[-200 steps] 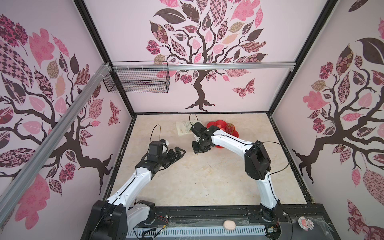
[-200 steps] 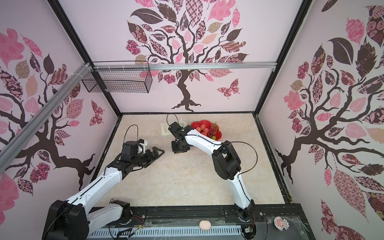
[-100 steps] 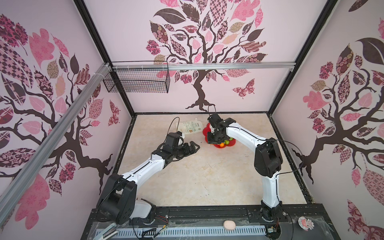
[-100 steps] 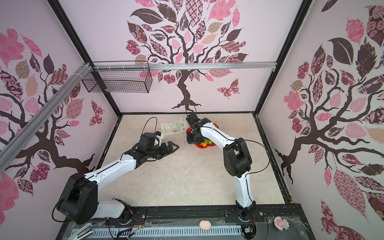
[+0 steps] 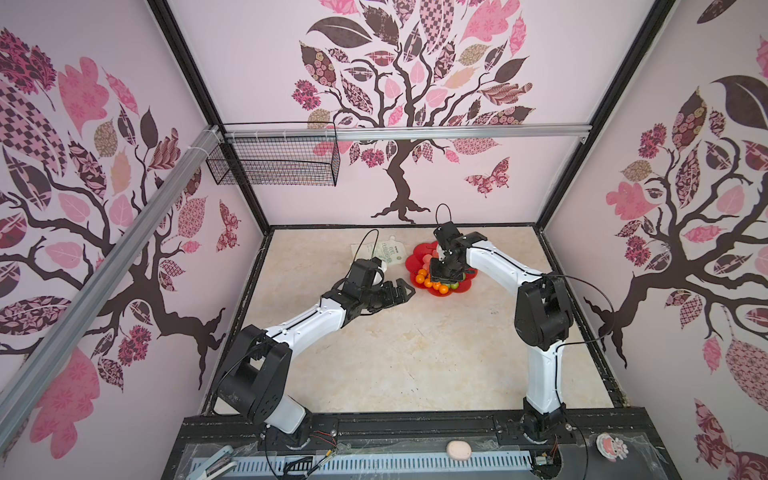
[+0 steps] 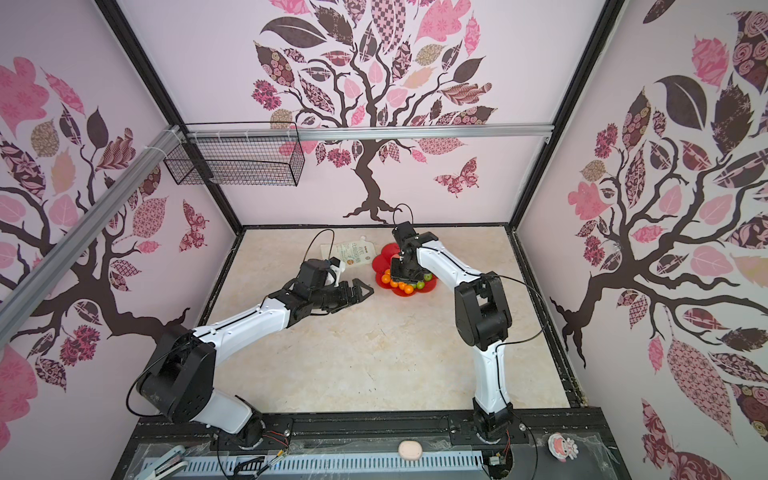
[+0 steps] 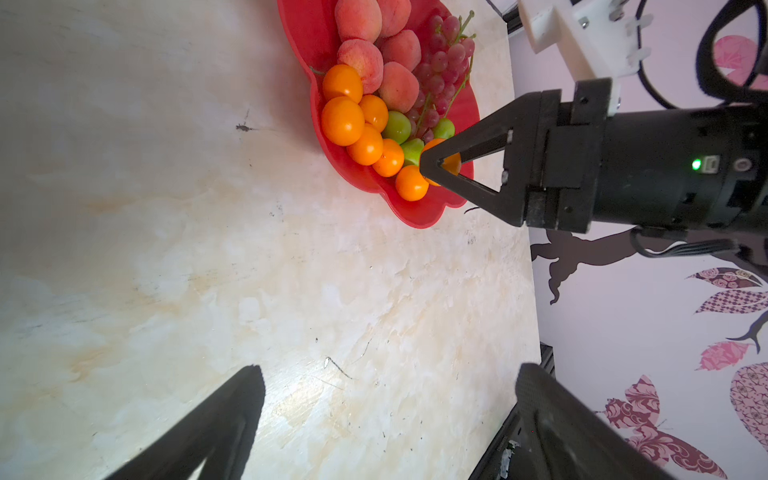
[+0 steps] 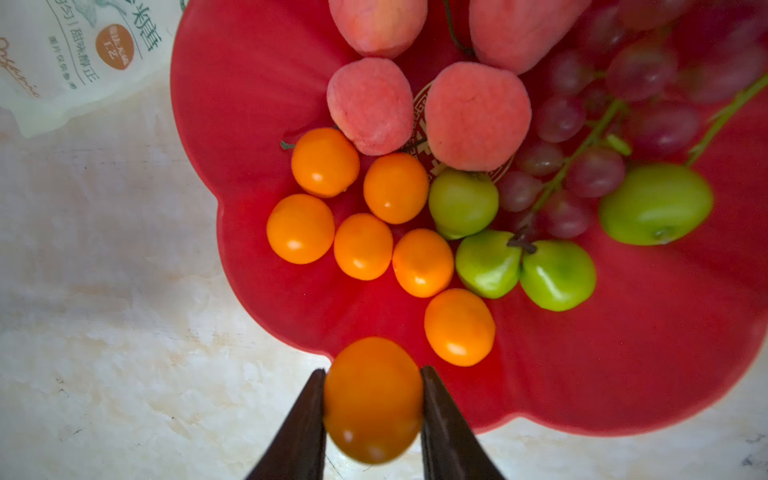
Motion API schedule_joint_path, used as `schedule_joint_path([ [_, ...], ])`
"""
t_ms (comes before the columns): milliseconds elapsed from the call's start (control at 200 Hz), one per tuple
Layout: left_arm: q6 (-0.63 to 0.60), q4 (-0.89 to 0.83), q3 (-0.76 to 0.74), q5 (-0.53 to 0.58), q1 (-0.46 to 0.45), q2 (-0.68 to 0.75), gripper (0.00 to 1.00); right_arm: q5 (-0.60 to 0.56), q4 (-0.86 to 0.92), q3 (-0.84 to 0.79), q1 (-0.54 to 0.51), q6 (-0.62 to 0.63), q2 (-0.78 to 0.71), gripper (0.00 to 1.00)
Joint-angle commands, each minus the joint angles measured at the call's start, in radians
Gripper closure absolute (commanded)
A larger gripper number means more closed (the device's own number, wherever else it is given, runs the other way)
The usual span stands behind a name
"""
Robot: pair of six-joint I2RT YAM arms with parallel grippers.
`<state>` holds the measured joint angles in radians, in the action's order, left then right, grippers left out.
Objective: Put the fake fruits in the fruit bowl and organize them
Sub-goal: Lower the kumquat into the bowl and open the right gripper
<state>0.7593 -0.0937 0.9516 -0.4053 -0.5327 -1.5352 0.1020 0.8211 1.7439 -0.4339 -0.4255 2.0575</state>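
**Right hand holds a tangerine over the fruit bowl; left hand waits open**

The right hand (image 8: 373,376) is clamped on an orange tangerine (image 8: 372,411), one finger pressed to each side of it. It holds the fruit above the fruit bowl (image 8: 249,104), close to the scalloped rim and beside the fruit already lying there.

The red bowl sits on the far part of the bench (image 5: 415,353), a little right of the middle. Six more tangerines (image 8: 363,246) lie in it in a tight cluster. Pink-red peaches (image 8: 370,104) sit beyond them, partly covering the gold emblem (image 8: 419,120) at the bowl's centre. Four green fruits (image 8: 488,264) lie next to the tangerines, two of them touching and joined at a dark stem. A dark red grape bunch (image 8: 582,137) with green stalks fills the part of the bowl past the peaches and the green fruits.

The left hand (image 5: 406,289) hovers over the bench to the near left of the bowl, apart from it, with its fingers spread wide and nothing between them.

A white printed pouch (image 5: 384,251) lies flat on the bench just left of the bowl.
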Motion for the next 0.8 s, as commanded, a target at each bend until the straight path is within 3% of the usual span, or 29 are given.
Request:
schedule_joint_path([
  [0, -0.011, 0.017, 0.029, -0.004, -0.003, -0.003, 0.02, 0.011, 0.007, 0.041, 0.004, 0.006, 0.036, 0.64],
  [795, -0.006, 0.016, 0.006, 0.002, -0.003, 0.0, 0.02, 0.019, 0.059, 0.052, 0.004, 0.018, 0.125, 0.6],
])
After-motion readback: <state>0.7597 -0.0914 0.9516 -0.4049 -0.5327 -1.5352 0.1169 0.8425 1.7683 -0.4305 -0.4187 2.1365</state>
